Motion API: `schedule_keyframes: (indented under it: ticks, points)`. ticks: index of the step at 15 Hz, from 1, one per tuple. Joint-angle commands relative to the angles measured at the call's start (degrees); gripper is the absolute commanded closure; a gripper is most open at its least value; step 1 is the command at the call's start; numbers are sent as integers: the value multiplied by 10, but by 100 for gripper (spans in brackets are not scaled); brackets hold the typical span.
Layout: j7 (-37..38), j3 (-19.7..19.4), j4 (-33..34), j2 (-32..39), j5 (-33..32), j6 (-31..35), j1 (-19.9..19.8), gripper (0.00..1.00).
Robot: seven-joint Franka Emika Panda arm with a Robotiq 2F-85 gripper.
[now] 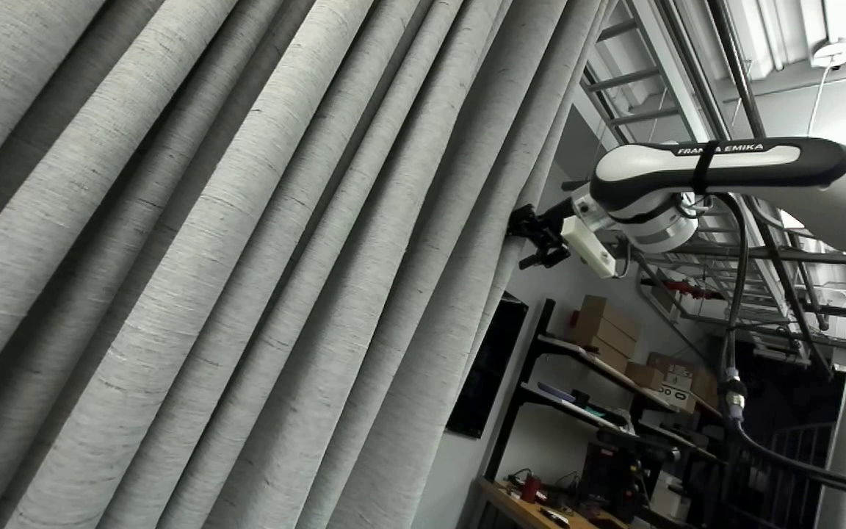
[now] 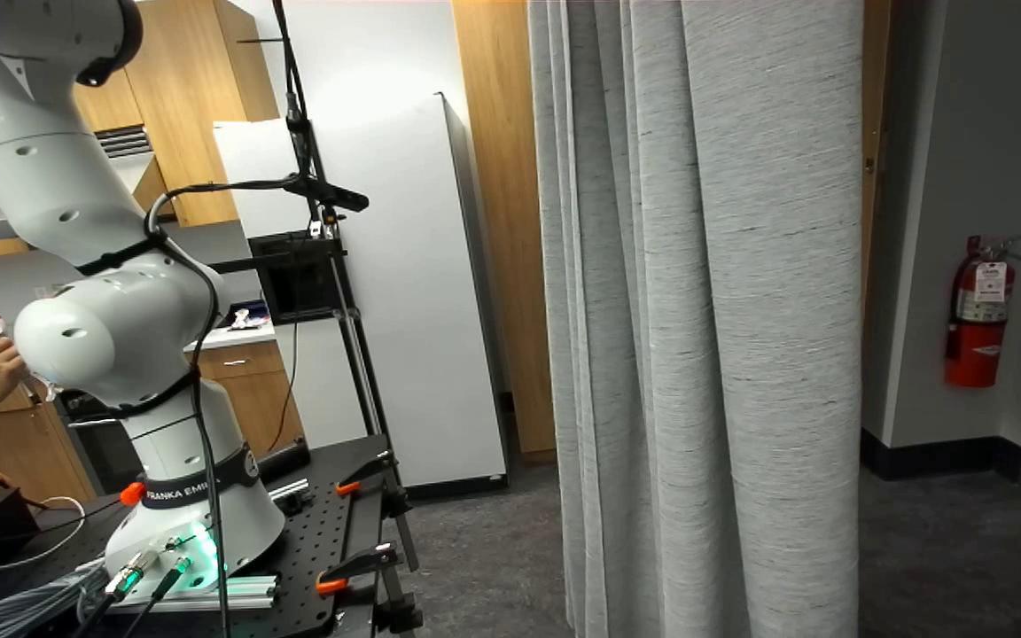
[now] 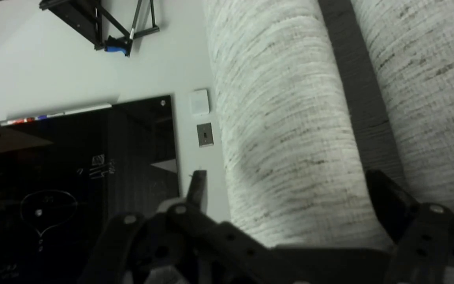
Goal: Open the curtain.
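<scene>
The light-grey woven curtain (image 1: 305, 242) hangs in deep pleats nearest me, and at its free edge the Robotiq gripper (image 3: 286, 183) stands with its fingers spread wide on either side of the outermost fold, not clamped on any cloth that I can see. By my judgement only the reach is done; pinching that fold and drawing the curtain aside look left to do. Farther off, past that edge, a black writing board (image 3: 73, 169) shows on the wall (image 3: 53, 75).
</scene>
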Motion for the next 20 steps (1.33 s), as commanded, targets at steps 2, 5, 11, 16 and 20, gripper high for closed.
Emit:
schedule_keyframes:
  ticks: [2, 5, 11, 16, 20]
  points:
    - [11, 4, -64, -26, -9, 91, 8, 25]
    - [4, 1, -78, -34, 9, 67, 18, 42]
    - [5, 0, -92, -47, 19, 53, 27, 90]
    - [6, 8, -76, -40, 20, 7, 40, 100]
    - [19, 31, -42, -11, 3, -58, 49, 100]
